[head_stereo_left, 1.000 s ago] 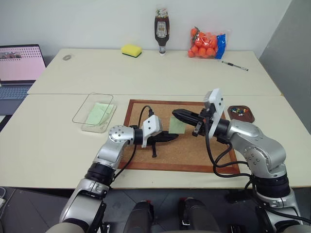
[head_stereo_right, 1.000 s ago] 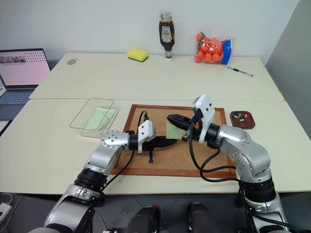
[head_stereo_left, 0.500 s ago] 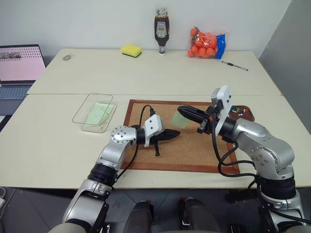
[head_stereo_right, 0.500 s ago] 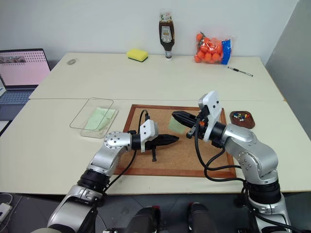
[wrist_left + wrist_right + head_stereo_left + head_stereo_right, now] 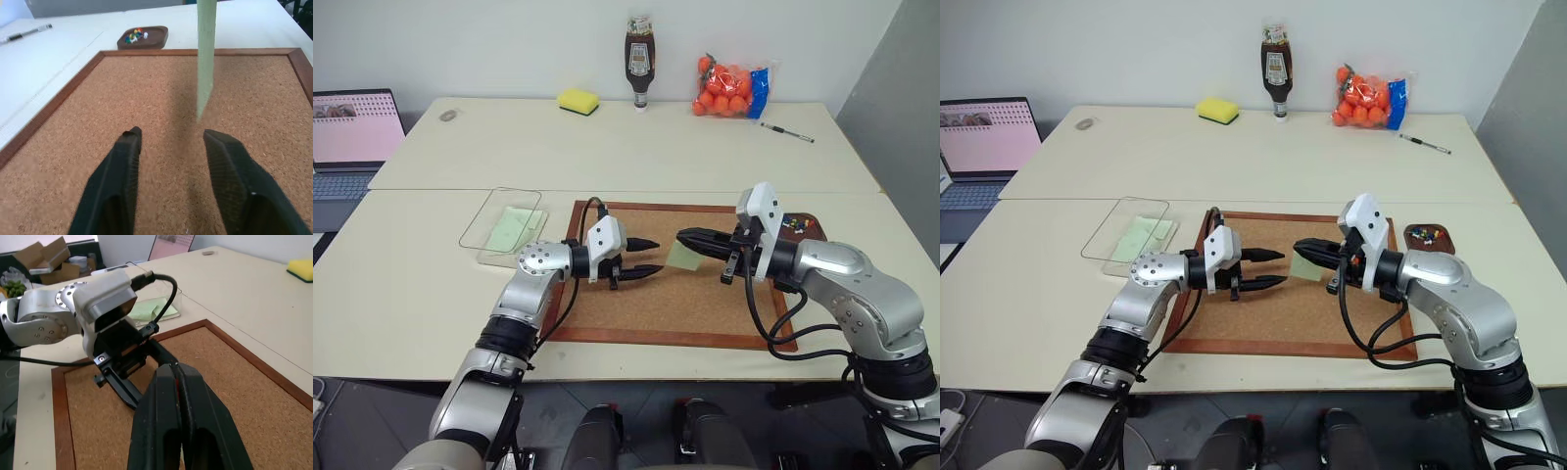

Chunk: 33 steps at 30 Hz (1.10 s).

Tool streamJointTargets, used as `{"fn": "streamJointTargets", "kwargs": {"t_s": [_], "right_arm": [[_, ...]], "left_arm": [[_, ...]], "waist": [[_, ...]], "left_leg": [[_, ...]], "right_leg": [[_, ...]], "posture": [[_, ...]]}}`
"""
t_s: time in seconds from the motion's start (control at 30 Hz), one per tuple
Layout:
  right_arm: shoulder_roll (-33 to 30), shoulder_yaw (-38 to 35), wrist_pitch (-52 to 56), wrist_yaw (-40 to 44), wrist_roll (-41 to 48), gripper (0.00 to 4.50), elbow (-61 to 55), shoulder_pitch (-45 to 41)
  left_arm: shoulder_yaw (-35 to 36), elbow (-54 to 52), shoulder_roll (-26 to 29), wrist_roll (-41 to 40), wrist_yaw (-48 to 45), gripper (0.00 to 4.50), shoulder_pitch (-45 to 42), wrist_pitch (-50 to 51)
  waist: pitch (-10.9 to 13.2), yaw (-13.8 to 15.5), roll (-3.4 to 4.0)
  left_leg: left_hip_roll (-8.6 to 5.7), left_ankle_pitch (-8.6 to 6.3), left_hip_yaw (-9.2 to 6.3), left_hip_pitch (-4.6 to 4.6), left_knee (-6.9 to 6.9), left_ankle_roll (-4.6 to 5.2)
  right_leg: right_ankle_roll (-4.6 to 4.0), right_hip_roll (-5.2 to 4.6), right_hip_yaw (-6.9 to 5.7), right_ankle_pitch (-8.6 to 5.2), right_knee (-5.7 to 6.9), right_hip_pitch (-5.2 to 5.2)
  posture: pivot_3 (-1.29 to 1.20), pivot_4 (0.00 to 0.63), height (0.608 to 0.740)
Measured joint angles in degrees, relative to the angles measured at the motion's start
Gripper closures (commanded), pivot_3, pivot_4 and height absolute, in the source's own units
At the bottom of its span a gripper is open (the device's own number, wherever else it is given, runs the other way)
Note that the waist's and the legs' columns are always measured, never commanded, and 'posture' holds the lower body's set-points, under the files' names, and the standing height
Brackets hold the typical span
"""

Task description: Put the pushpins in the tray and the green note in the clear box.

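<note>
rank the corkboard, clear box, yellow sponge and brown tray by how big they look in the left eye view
1. corkboard, by far the largest
2. clear box
3. brown tray and yellow sponge: they look about alike, and the sponge lies farther from the camera, so I won't rank them

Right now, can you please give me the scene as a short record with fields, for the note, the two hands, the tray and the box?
green note: hanging from the right hand above the corkboard
right hand: shut on the green note
left hand: open, facing the note, holding nothing
tray: on the table right of the corkboard, pushpins inside
clear box: left of the corkboard, another green slip inside
</note>
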Motion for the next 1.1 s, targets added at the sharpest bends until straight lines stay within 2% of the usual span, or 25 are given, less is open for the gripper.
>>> {"fn": "streamJointTargets", "kwargs": {"t_s": [0.2, 0.43, 0.47, 0.53, 0.9, 1.1], "right_arm": [[-0.1, 2.0, -1.7, 1.5, -1.9, 4.5, 0.7, -1.3], [-0.1, 4.4, -3.2, 2.5, -4.1, 4.5, 0.7, -1.4], [-0.1, 4.4, -3.2, 2.5, -4.2, 4.5, 0.7, -1.4], [0.0, 4.5, -3.3, 2.7, -4.3, 4.5, 0.7, -1.4], [0.7, 5.1, -3.9, 3.3, -4.8, 4.5, 1.2, -1.8], [0.8, 5.1, -3.9, 3.3, -4.8, 4.5, 1.2, -1.8]], "left_arm": [[-0.5, -0.3, -1.6, 0.9, 1.5, 1.7, 0.0, -1.6], [-0.8, -2.8, -2.0, 0.9, 1.8, 1.7, 0.0, 4.3], [-0.8, -2.8, -2.2, 0.8, 1.8, 2.04, 0.0, 5.1], [-0.8, -3.0, -3.0, 0.6, 1.9, 2.29, 0.0, 6.3], [-0.9, -5.1, -3.4, -1.4, -0.1, 4.42, -0.5, 11.7], [-1.0, -5.7, -3.3, -1.4, -1.0, 4.47, -0.1, 11.7]], "waist": [[0.0, 0.0, 0.0], [0.0, 0.0, 0.0], [0.0, 0.0, 0.0], [0.0, 0.0, 0.0], [0.0, 0.0, 0.0], [0.0, 0.0, 0.0]], "left_leg": [[0.04, 0.0, -0.05, 0.0, -0.01, 0.0], [0.0, 0.0, -0.02, 0.01, 0.01, 0.0], [0.0, 0.0, -0.02, 0.0, 0.02, 0.0], [0.0, 0.0, -0.01, 0.0, 0.02, 0.0], [0.01, 0.0, -0.02, 0.02, 0.01, 0.0], [0.02, 0.0, -0.03, 0.01, 0.0, 0.0]], "right_leg": [[0.0, 0.0, 0.0, 0.0, 0.01, 0.0], [0.0, 0.01, -0.01, 0.0, 0.01, 0.01], [0.0, 0.01, -0.01, 0.0, 0.01, 0.01], [0.0, 0.01, -0.01, 0.0, 0.01, 0.01], [0.0, 0.01, 0.0, 0.0, 0.02, 0.0], [0.0, 0.01, 0.01, 0.0, 0.02, 0.0]], "posture": [[0.0, 0.15, 0.74], [0.0, 0.15, 0.74], [0.0, 0.15, 0.74], [0.0, 0.15, 0.74], [0.0, 0.15, 0.74], [0.0, 0.15, 0.74]]}}
